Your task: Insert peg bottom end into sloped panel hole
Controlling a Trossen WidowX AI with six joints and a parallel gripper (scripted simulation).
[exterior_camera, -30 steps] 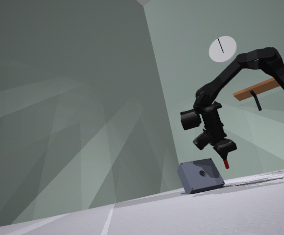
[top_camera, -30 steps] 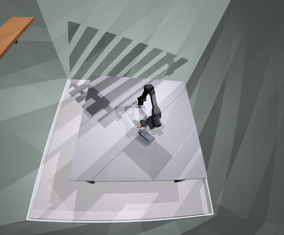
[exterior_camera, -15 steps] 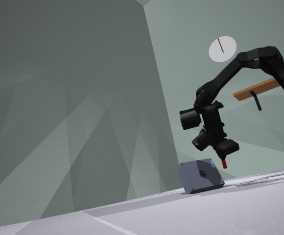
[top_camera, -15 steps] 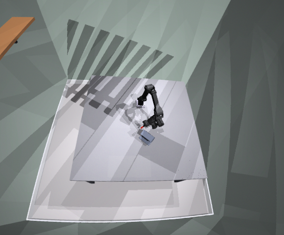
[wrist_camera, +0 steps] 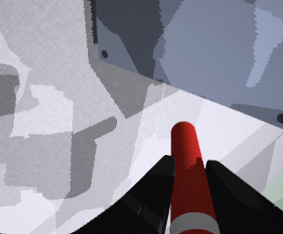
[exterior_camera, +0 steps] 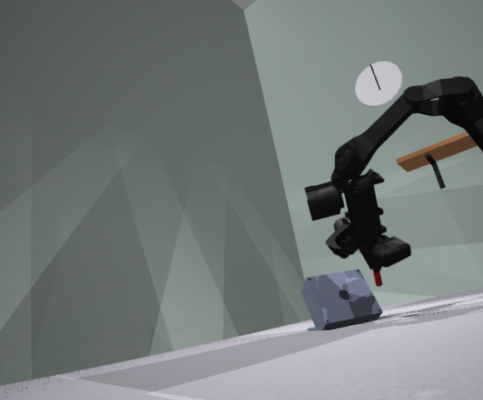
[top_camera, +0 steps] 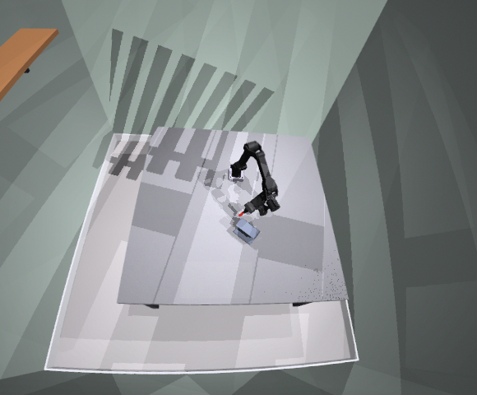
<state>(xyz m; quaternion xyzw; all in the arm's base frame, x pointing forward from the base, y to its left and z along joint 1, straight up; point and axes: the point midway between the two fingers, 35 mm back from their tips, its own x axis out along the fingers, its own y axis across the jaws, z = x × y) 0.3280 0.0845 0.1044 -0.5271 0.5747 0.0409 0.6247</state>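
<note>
On the table (top_camera: 213, 271) (exterior_camera: 241, 366) we see the blue-gray sloped panel (top_camera: 247, 230) (exterior_camera: 341, 299) (wrist_camera: 205, 54), its hole out of the wrist view, near our gripper (top_camera: 244, 211) (exterior_camera: 375, 269) (wrist_camera: 188, 167), which pinches the red peg (top_camera: 241, 214) (exterior_camera: 377, 277) (wrist_camera: 186, 151), upper end cut off there.

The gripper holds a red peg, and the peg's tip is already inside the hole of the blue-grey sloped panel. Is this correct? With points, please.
Not inside: in the exterior view, the red peg (top_camera: 241, 213) (exterior_camera: 377, 277) (wrist_camera: 189, 171) hangs outside the hole (exterior_camera: 344, 294). The rest stands.
</note>
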